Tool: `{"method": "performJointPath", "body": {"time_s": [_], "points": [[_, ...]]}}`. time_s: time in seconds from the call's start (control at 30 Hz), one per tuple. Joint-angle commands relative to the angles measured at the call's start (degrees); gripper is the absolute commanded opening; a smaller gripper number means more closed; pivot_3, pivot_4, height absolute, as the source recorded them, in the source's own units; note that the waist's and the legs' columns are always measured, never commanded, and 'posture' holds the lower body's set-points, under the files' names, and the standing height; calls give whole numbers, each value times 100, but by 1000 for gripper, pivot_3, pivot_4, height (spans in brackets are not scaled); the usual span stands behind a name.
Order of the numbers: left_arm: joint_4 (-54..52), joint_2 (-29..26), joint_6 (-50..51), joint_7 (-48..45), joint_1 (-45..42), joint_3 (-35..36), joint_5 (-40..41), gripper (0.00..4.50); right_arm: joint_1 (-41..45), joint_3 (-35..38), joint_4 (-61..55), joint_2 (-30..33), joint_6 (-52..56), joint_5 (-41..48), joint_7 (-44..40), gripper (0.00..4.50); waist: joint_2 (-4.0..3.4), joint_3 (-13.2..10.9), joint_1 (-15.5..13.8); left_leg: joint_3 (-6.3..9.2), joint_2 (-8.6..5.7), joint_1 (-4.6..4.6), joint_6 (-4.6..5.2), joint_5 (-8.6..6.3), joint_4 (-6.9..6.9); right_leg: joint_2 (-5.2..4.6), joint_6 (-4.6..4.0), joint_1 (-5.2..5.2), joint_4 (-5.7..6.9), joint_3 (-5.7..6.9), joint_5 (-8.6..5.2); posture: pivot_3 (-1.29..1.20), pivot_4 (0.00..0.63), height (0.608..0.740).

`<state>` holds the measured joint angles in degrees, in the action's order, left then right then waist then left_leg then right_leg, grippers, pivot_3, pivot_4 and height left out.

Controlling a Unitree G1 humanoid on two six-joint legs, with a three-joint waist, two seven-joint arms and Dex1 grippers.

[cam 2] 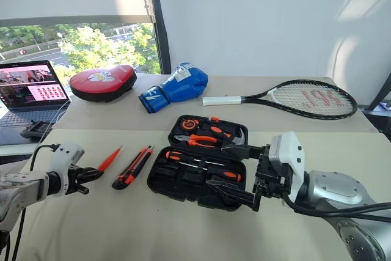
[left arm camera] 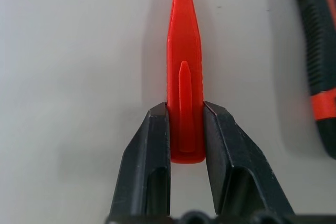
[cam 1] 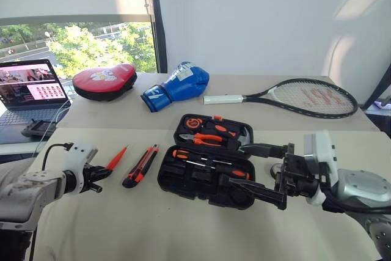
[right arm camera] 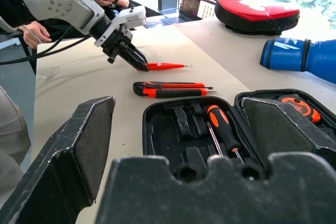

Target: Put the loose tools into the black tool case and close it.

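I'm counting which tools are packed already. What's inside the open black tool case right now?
In the black tool case, the front half holds two orange-and-black screwdrivers and some vacant recesses; the rear half holds pliers, a round tape measure and a hammer. The right hand covers the case's near right corner.

A: The slim orange tool [left arm camera: 185, 87] looks like smooth, glossy plastic; the black fingers [left arm camera: 144, 166] clamping it are matt, faintly grainy.

B: The black tool case [cam 1: 204, 169] at frame centre is matt moulded plastic; the table [cam 1: 110, 224] beneath looks smooth, pale, matt.
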<state>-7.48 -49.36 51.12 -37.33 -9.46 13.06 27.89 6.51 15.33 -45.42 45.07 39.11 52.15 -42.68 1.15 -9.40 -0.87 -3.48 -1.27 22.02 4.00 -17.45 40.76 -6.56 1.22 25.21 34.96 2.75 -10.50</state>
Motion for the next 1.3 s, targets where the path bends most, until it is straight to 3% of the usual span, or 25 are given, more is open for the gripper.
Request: {"method": "performJointPath", "body": {"time_s": [0.03, 0.13, 0.37, 0.67, 0.8, 1.0, 1.3], "points": [[-273, 187, -430, -410, -365, 621, 575, 432, 66, 80, -181, -49, -188, 153, 115, 4500, 7, -1, -1, 1, 1, 4, 0, 0, 1, 0, -1, 3, 0, 0, 1, 0, 150, 740], [-432, 189, -503, -893, -795, 548, 947, 432, -62, 122, -224, -49, -257, 115, 127, 4500, 16, -3, -40, 7, 3, 15, 0, 4, 10, 1, -5, 7, 1, 7, 3, 0, 150, 740], [-128, -99, -1599, -3337, -2363, -1529, 379, 432, -1003, 809, -663, -114, -346, 181, 481, 4500, 14, -2, -85, -11, -17, 8, 18, 12, 10, 35, -6, -6, -2, 33, 4, 0, 150, 740], [1990, 858, -4018, -5142, -3945, -3419, -1320, 432, -3298, 2410, -1431, -249, -577, 253, 359, 4500, 15, 0, -159, -23, -19, 9, 48, 10, 29, 57, -2, -16, 2, 27, 3, 0, 150, 740], [3133, 1231, -5077, -5235, -4330, -3743, -2027, 432, -3869, 2639, -1458, -140, -904, 303, 388, 4500, 16, 0, -118, -25, -17, 14, 110, -26, 70, 60, 9, -24, 6, 21, 6, 0, 150, 740], [4504, 1693, -5729, -4995, -4820, -3845, -2720, 432, -4470, 2795, -1458, -23, -1357, 371, 539, 4500, 20, -2, -123, -28, -15, 29, 144, -46, 104, 54, 31, -21, 0, 8, 17, 0, 150, 740], [5061, 1680, -6123, -5094, -5003, -3742, -3041, 432, -4865, 2754, -1458, 214, -1763, 458, 759, 4500, 21, -1, -126, -28, -14, 31, 152, -51, 105, 40, 39, -19, 1, 9, 14, 0, 150, 740]]}}
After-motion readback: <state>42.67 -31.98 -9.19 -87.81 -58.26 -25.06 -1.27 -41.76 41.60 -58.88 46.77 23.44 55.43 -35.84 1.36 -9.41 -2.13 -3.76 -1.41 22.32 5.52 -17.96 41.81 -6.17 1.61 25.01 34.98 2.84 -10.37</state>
